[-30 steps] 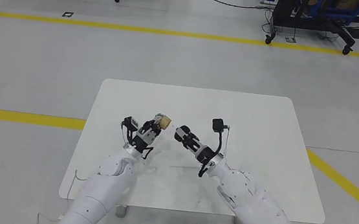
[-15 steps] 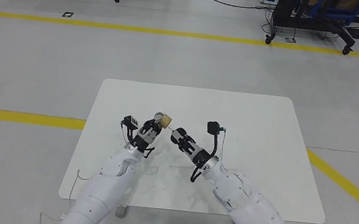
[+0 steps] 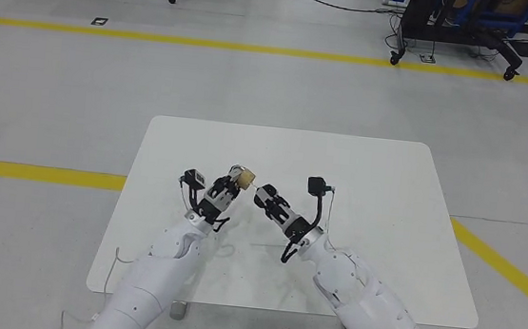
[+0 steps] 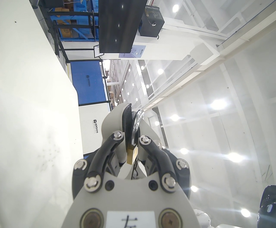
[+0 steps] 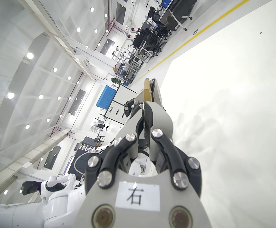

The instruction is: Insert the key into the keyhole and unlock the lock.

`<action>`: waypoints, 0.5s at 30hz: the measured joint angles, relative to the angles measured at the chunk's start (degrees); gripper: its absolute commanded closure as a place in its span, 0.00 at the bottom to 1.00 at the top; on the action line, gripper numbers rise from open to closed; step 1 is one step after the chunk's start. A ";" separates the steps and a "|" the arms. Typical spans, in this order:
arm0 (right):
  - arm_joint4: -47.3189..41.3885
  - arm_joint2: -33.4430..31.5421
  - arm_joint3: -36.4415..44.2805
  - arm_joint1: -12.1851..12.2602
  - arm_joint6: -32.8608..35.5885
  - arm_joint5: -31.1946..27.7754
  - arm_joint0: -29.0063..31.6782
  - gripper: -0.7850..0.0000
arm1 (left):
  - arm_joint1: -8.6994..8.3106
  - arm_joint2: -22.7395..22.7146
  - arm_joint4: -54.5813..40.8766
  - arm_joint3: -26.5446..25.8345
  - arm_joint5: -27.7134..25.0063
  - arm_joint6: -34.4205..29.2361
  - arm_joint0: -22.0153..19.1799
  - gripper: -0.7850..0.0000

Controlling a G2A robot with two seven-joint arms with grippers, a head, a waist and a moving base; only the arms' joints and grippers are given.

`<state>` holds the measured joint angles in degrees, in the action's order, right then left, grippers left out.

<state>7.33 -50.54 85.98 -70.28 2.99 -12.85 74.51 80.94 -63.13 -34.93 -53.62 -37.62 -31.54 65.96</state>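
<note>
Top view: we see two claws meeting tip to tip above a white rectangular table [image 3: 387, 176], which lies beneath them both. The left claw [image 3: 227, 186] is closed around a small brass padlock with a silver shackle [image 3: 242, 175], clamped at its fingertips. The right claw [image 3: 261, 194] is just beside it and points straight at the padlock.

In the right wrist view, the right claw's fingers are pressed together on a thin, flat silver metal key [image 5: 142, 113], seen edge-on. The key sticks out ahead of that claw and reaches the padlock's brass body. We cannot tell whether its tip is inside the keyhole. In the left wrist view, the padlock sits pinched between the left claw's fingers.
</note>
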 measured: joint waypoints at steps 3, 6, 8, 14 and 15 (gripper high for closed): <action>-0.02 -0.40 -0.03 -0.13 -0.06 0.15 0.36 1.00 | 0.06 -0.20 -0.11 0.17 -0.21 -0.14 -0.08 1.00; -0.27 -0.62 -0.22 -0.31 0.41 0.15 0.38 1.00 | 0.15 -0.20 0.03 0.27 -0.28 -0.37 -0.08 1.00; -0.35 -0.71 -0.34 -0.45 0.83 0.10 0.23 1.00 | 0.21 -0.11 0.47 0.38 -0.38 -0.34 -0.08 1.00; 0.50 -0.93 -0.33 -0.81 1.32 1.06 -0.06 1.00 | 0.41 0.06 1.32 0.41 -0.53 0.05 -0.01 1.00; 0.60 -0.96 -0.37 -0.88 1.31 1.31 -0.07 1.00 | 0.43 0.07 1.42 0.40 -0.55 0.03 -0.01 1.00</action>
<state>7.92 -51.50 85.61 -71.16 4.31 -11.54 74.43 81.37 -63.06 -33.51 -53.22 -38.17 -31.51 65.95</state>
